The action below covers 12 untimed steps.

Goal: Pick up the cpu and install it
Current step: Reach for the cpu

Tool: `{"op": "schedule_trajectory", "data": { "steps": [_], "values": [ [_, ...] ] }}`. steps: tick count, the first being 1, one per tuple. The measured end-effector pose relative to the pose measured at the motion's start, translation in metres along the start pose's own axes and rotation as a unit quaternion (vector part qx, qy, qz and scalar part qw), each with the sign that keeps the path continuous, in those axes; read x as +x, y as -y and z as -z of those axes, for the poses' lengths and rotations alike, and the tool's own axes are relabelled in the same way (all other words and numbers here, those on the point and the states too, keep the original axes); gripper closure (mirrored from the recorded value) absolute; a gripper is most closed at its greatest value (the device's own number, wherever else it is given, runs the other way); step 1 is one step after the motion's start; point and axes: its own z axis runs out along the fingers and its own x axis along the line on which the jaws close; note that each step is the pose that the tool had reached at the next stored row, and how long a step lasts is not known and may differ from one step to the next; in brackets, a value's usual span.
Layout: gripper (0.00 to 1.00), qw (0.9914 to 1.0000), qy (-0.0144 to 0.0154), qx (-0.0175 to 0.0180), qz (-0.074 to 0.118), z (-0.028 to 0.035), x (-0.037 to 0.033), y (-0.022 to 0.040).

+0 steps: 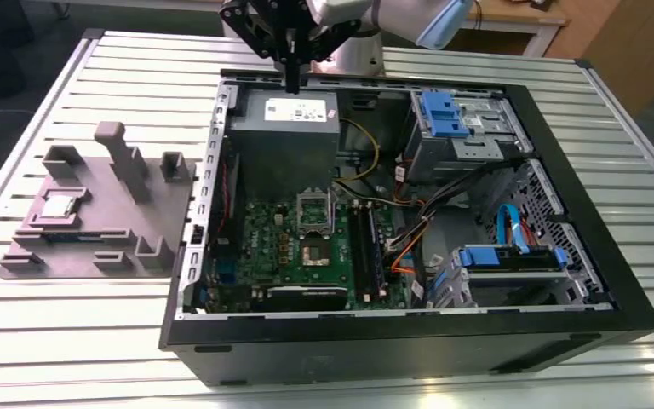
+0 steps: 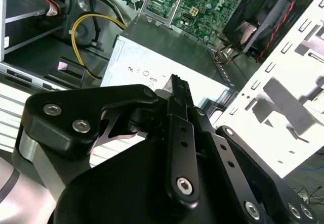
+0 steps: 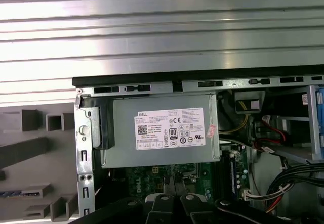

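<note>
Work is standing at its outset: the pincer [image 1: 294, 79], black fingers pressed together on nothing, is hanging just above the grey sheet-metal power-supply box [image 1: 285, 128] inside the open computer case [image 1: 418, 341]. The cpu [image 1: 60, 204], a small flat square with a shiny silver top, is lying well apart from the pincer toward the exterior view's left, in a recess of the matte grey moulded tray [image 1: 134, 234] on the ribbed metal desk [image 1: 100, 77]. Pick-up and installation are both remaining, and the dark square socket [image 1: 317, 249] on the green motherboard, beyond the box from the pincer, is appearing unfilled.
</note>
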Motion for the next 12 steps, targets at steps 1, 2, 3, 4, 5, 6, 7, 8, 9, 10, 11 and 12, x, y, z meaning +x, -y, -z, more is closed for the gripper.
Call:
{"op": "schedule_trajectory", "data": {
  "steps": [1,2,3,4,5,6,7,8,9,10,11,12],
  "values": [
    [0.90,1.00000,0.0000,0.0000,0.000,0.0000,0.0011,0.0001],
    [0.90,1.00000,0.0000,0.0000,0.000,0.0000,0.0021,0.0002],
    [0.90,1.00000,0.0000,0.0000,0.000,0.0000,0.0029,0.0002],
    [0.90,1.00000,0.0000,0.0000,0.000,0.0001,0.0039,0.0003],
    [0.90,1.00000,0.0000,0.0000,0.000,0.0001,0.0047,0.0004],
    [0.90,1.00000,0.0000,0.0000,0.000,0.0001,0.0055,0.0004],
    [0.90,1.00000,0.0000,0.0000,0.000,0.0001,0.0062,0.0004],
    [0.90,1.00000,0.0000,0.0000,0.000,0.0001,0.0069,0.0005],
    [0.90,1.00000,0.0000,0.0000,0.000,0.0001,0.0076,0.0006],
    [0.90,1.00000,0.0000,-0.0001,0.000,0.0001,0.0083,0.0006],
    [0.90,1.00000,0.0000,0.0000,0.000,0.0002,0.0089,0.0006],
    [0.90,1.00000,0.0000,0.0001,0.000,0.0002,0.0094,0.0007]
  ]
}}
